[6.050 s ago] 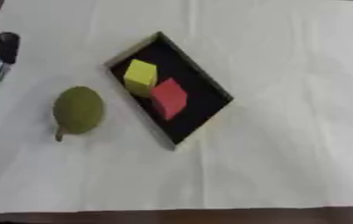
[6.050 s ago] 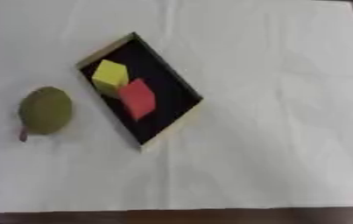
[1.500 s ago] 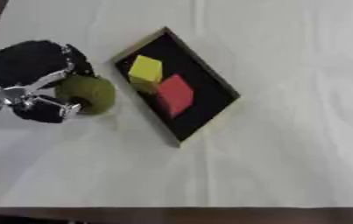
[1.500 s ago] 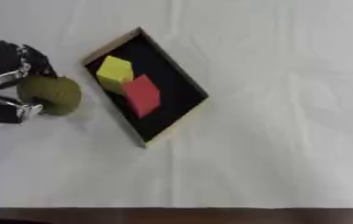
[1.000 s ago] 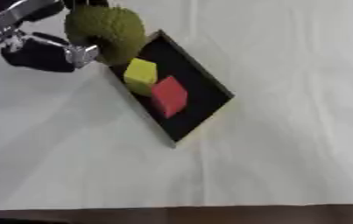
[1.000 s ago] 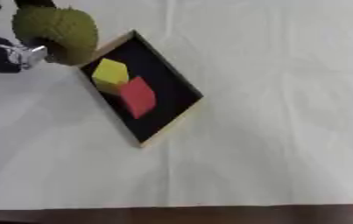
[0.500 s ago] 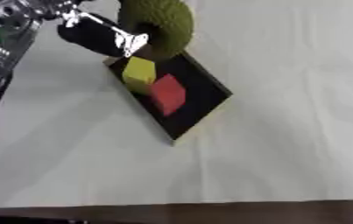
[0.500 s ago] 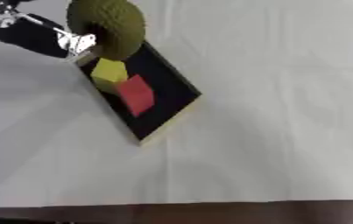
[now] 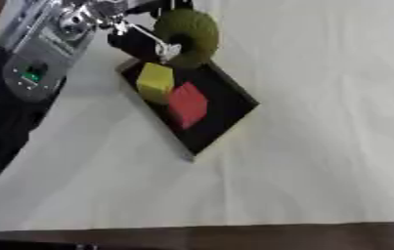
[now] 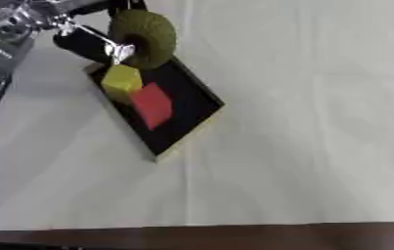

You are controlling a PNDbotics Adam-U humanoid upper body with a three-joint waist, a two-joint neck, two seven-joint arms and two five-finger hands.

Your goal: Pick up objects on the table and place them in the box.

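Observation:
My left hand (image 9: 140, 36) comes in from the upper left and is shut on a round olive-green fruit (image 9: 187, 35). It holds the fruit in the air over the far end of the black shallow box (image 9: 226, 112). Inside the box lie a yellow block (image 9: 155, 82) and a red block (image 9: 187, 104), side by side. The fruit hides the box's far corner. My left forearm (image 9: 42, 58), silver and black, fills the left edge. My right hand shows in neither view.
A white cloth (image 9: 319, 97) covers the table. Its front edge (image 9: 234, 229) runs along the bottom, with dark floor beyond. Open cloth lies to the right of the box and in front of it.
My left hand has carried the green fruit up off the cloth and rightward, from beside the box to above its far end. The blocks stay where they were.

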